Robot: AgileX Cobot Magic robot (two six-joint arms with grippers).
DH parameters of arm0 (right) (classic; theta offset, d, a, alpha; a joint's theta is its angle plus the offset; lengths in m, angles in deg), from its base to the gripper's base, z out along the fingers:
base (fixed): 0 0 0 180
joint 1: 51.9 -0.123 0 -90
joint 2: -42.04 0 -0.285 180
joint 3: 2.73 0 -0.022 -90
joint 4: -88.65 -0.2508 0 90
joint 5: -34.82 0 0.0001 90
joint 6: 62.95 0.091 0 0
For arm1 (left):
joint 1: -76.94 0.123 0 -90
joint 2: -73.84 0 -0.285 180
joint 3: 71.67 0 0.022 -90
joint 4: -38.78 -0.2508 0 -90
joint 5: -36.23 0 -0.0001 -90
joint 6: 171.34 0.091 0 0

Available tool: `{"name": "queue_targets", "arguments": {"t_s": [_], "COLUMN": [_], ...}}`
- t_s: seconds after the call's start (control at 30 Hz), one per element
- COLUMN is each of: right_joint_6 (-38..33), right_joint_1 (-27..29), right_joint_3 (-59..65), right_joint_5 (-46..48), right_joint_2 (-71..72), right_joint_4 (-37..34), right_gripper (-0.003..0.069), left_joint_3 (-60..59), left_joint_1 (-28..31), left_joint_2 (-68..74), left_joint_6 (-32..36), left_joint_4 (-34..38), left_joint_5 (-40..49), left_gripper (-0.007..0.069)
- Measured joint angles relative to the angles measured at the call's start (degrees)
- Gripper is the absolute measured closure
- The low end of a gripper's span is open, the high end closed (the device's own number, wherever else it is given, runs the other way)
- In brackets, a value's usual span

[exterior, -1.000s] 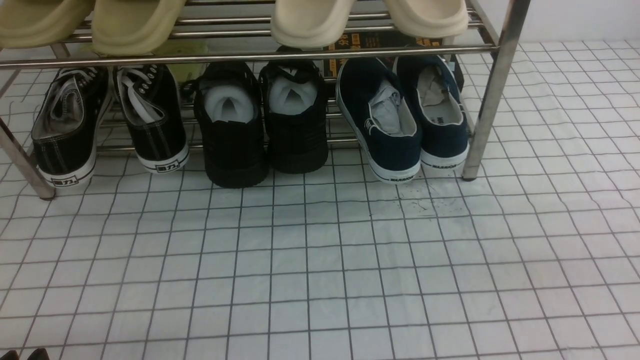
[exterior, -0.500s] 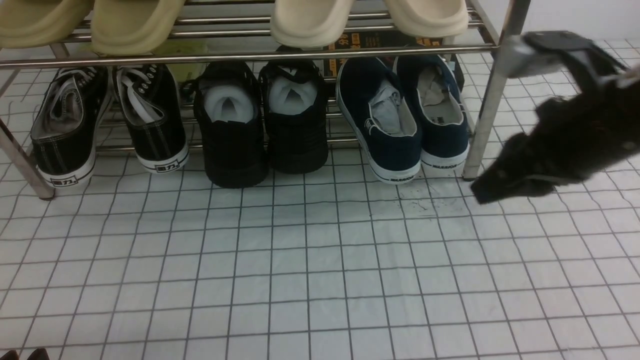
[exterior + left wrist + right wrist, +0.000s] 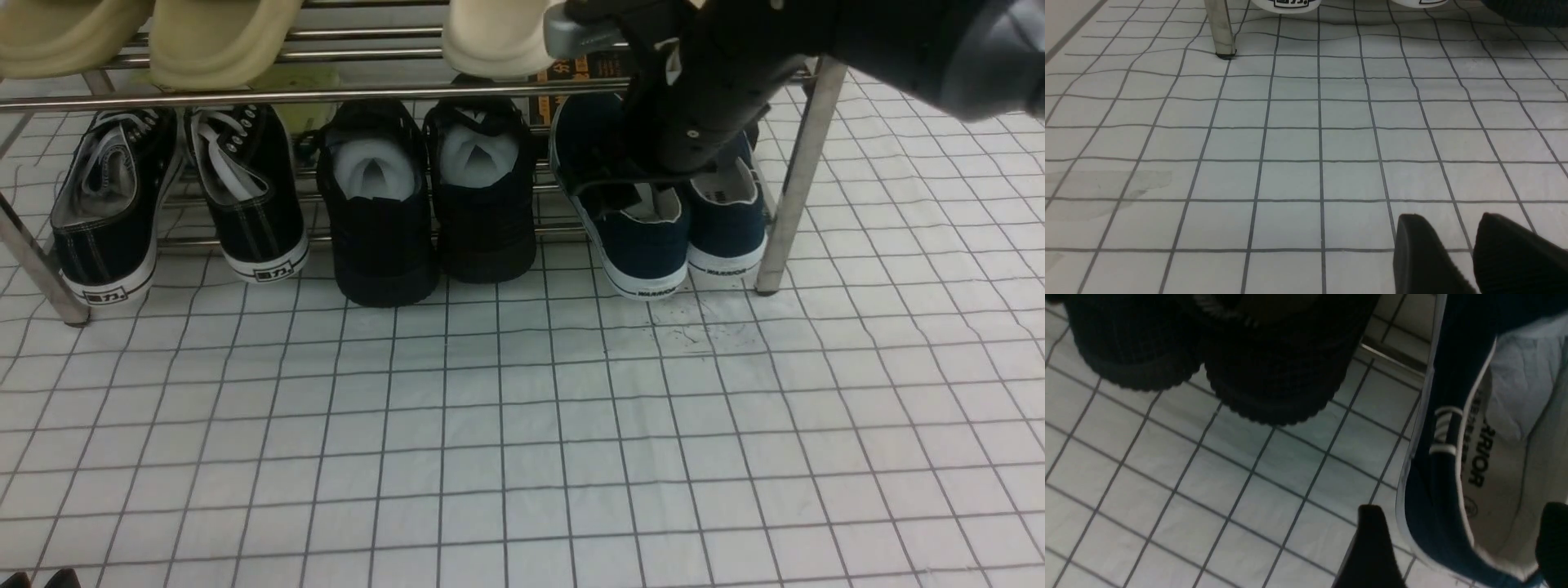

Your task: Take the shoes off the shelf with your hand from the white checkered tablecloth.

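The navy shoes stand on the bottom tier of the shelf [image 3: 245, 96] at its right end, heels toward me: the left one [image 3: 645, 249] and the right one [image 3: 728, 233]. My right gripper [image 3: 624, 196] hangs over the left navy shoe's opening. In the right wrist view it [image 3: 1461, 507] is open. One finger [image 3: 1372, 547] is outside the shoe [image 3: 1437, 465] over the cloth and the other [image 3: 1553, 539] is over the "WARRIOR" insole. My left gripper [image 3: 1447, 215] rests low over the white checkered tablecloth [image 3: 522, 425], empty, with a narrow gap between its fingers.
All-black shoes [image 3: 424, 212] stand right beside the navy pair, and black lace-up sneakers [image 3: 114, 212] are further left. Beige slippers [image 3: 220, 41] sit on the upper tier. A steel leg [image 3: 796, 180] stands just right of the navy shoes.
My right arm has swung in from the right, past the shelf leg, and now sits over the left navy shoe. The shoes and the left gripper have not moved.
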Motion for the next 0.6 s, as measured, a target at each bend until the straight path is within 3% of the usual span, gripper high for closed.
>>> {"name": "queue_targets", "arguments": {"t_s": [0.33,0.43,0.6], "right_joint_6": [5.6,6.8,7.0], "right_joint_1": [0.0,0.0,0.0], "right_joint_3": [-3.4,-3.4,-3.4], "right_joint_5": [-5.0,-6.0,-6.2], "right_joint_2": [-8.2,-9.4,-10.9], "right_joint_4": [5.0,6.5,7.8], "right_gripper": [0.0161,0.0248,0.0507], "left_joint_3": [0.0,0.0,0.0], "left_joint_1": [0.0,0.0,0.0], "left_joint_2": [0.0,0.0,0.0], "left_joint_6": [0.0,0.0,0.0], "left_joint_4": [0.0,0.0,0.0], "left_joint_5": [0.0,0.0,0.0], "left_gripper": [0.0382,0.0382,0.0382]}}
